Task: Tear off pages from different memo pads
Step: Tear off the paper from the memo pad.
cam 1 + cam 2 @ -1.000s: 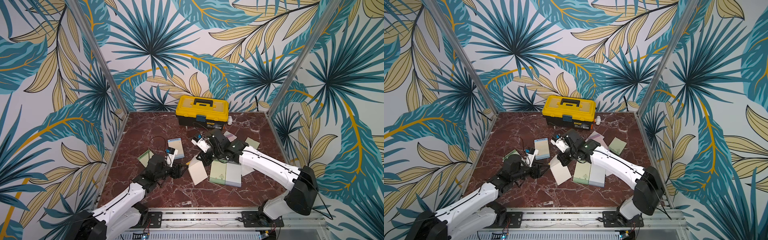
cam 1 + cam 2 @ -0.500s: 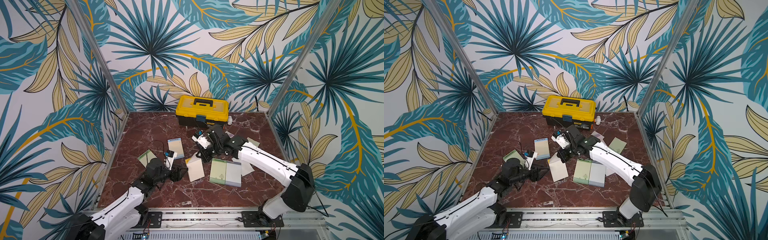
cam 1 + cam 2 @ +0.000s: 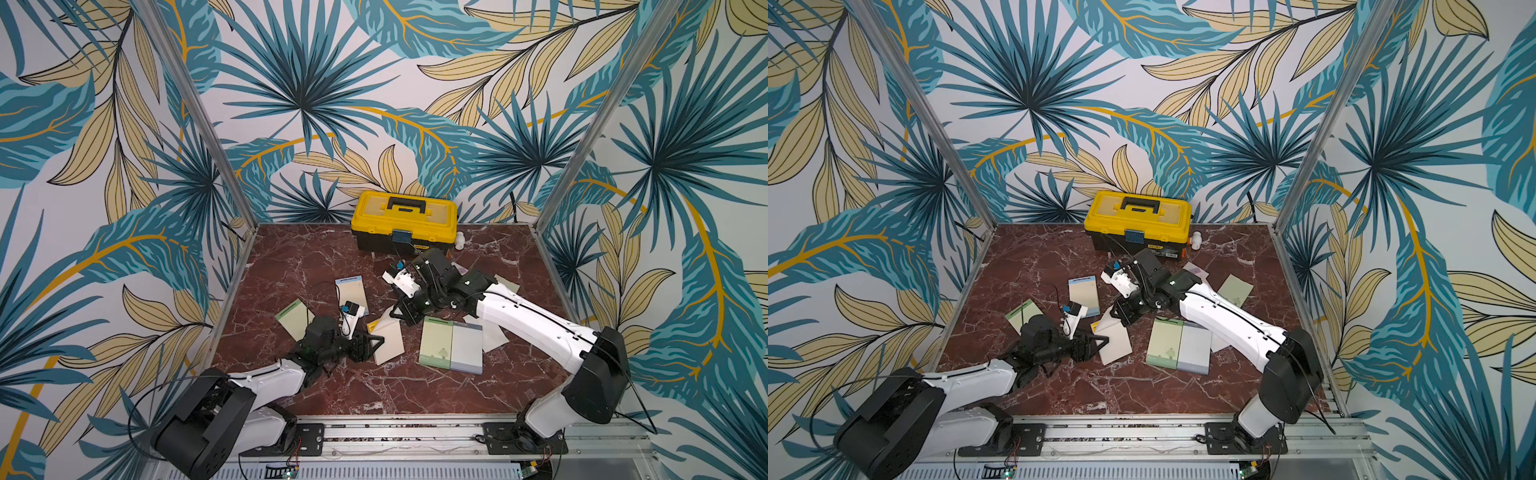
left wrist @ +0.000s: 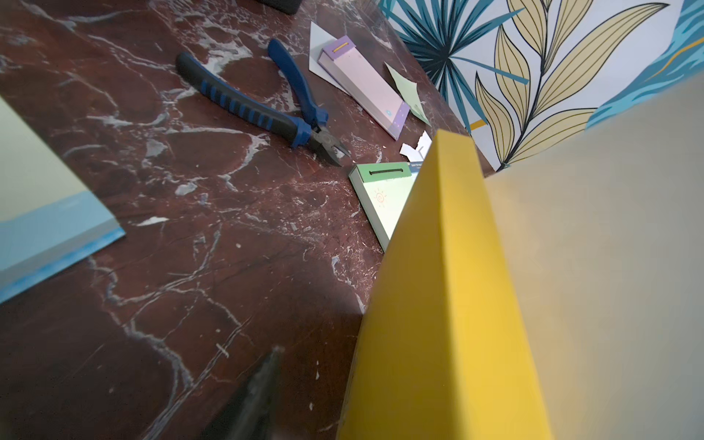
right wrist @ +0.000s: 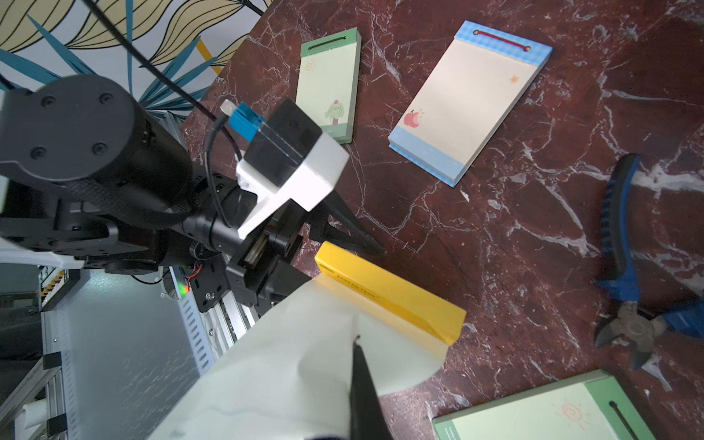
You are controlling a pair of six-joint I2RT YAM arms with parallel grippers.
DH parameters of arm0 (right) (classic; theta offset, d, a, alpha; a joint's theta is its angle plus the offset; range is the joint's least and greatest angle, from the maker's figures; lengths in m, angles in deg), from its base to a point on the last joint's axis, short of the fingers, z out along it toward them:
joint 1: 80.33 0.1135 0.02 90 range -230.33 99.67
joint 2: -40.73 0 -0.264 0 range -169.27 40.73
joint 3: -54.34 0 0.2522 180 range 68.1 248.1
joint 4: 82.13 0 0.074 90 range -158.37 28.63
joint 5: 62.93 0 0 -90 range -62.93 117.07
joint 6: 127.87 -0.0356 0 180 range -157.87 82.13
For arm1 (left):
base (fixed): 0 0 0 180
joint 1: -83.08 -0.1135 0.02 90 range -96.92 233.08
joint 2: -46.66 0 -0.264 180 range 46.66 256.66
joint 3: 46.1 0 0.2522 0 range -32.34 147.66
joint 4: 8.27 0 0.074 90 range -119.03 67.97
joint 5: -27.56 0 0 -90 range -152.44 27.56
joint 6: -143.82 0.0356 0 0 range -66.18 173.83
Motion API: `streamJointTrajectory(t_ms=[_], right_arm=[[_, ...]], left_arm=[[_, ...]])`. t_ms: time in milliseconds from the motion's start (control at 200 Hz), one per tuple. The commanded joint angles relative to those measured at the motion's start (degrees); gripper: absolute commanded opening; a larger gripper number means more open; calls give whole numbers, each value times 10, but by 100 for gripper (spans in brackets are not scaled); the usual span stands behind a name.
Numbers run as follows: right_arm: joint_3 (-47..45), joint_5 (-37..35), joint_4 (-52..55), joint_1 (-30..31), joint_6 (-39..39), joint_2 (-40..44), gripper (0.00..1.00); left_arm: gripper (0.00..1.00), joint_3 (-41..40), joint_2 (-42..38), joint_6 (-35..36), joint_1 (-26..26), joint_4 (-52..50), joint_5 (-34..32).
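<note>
**A:** What has the right gripper (image 5: 356,343) got?

**B:** It's pinched tight on a page (image 5: 304,373), a cream sheet curling up off the pad (image 5: 388,293) right under its tips. The sheet's far edge runs along the pad's yellow header. I can't tell whether it has torn free.

**A:** And the left gripper (image 3: 376,343)?

**B:** Its jaws are apart, set either side of one end of that header. One finger (image 5: 358,238) shows, with a strip of marble (image 3: 374,395) between it and the pad. The other is hidden under the page.

**A:** What's close by?

**B:** The pliers (image 4: 244,106) lie with their handles spread, near the right gripper. A green pad (image 3: 435,343) and a lavender pad (image 3: 467,349) sit flat beside it, edges touching. The blue pad (image 3: 349,291) lies just past the left gripper.

**A:** Farther out?

**B:** The toolbox (image 3: 403,220) stands closed, well beyond both grippers.
</note>
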State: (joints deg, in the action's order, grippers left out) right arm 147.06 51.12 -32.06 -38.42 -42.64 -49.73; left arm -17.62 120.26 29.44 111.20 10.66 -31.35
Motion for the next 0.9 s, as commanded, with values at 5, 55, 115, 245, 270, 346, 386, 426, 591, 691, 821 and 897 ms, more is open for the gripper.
streamJointTrajectory(t_ms=[5, 55, 115, 245, 270, 346, 386, 426, 591, 691, 821, 897], right_arm=[[8, 19, 2, -5, -8, 9, 0], [7, 20, 4, -7, -9, 9, 0], [7, 21, 4, -12, -12, 8, 0], [9, 26, 7, -29, -19, 4, 0], [11, 30, 7, -33, -20, 3, 0], [15, 45, 8, -48, -25, -2, 0], [17, 54, 8, -55, -29, -4, 0], [17, 62, 7, -63, -33, -6, 0], [2, 73, -13, -89, -57, -3, 0], [-15, 75, -31, -108, -76, 7, 0], [-35, 75, -45, -127, -84, 26, 0], [-40, 72, -44, -135, -82, 35, 0]], left_arm=[[53, 9, 6, -11, 3, 87, 29], [46, 11, 6, -14, 3, 94, 40], [33, 12, 6, -18, 3, 97, 54], [2, 8, -1, -23, 3, 98, 75], [0, 5, -4, -24, 3, 100, 77], [0, -2, -14, -26, 3, 100, 78], [0, -3, -18, -30, 3, 98, 79], [0, -2, -20, -35, 3, 95, 83], [0, 3, -24, -48, 3, 87, 92], [0, 6, -31, -43, 3, 67, 90], [0, 7, -31, -46, 3, 60, 93], [0, 7, -29, -48, 3, 58, 93]])
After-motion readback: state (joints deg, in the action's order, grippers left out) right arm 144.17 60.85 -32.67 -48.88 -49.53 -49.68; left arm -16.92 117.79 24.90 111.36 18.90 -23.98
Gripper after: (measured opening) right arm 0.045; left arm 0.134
